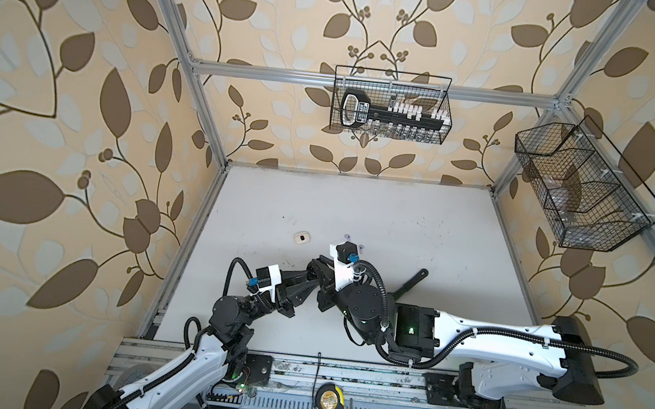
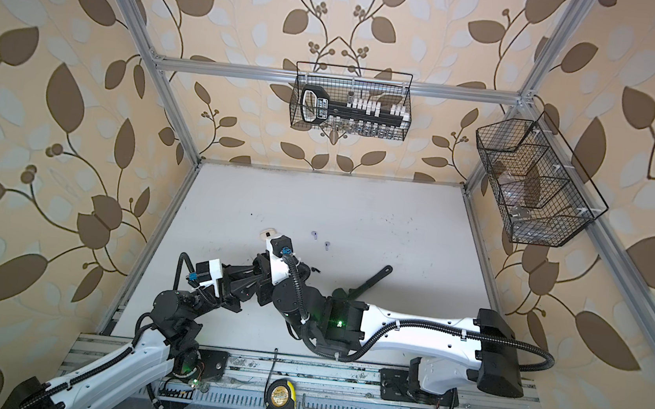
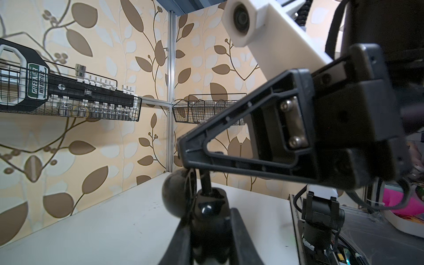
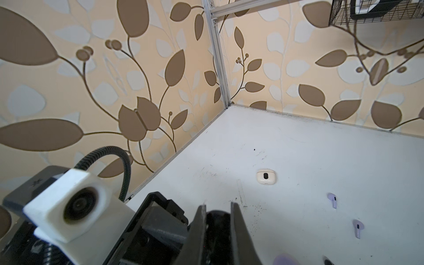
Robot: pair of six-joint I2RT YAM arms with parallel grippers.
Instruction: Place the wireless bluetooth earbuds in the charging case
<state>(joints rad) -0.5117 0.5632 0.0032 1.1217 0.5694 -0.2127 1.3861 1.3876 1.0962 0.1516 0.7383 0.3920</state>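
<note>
In both top views the right wrist camera (image 1: 342, 272) hides the grip area. Dark lump (image 4: 218, 221) between the right gripper (image 4: 217, 205) fingers is blurred and cut by the frame edge, can't ID. Lilac blob (image 4: 285, 258) at the edge, same. Wrench (image 1: 412, 281) is half under the right arm (image 1: 489, 336).

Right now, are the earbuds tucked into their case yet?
Not all. Done: cream case lies shut, contents unseen. In hand: right gripper pinches a dark rounded thing, can't tell what, left gripper close by. Left: two lilac earbuds lie loose on the table.
</note>
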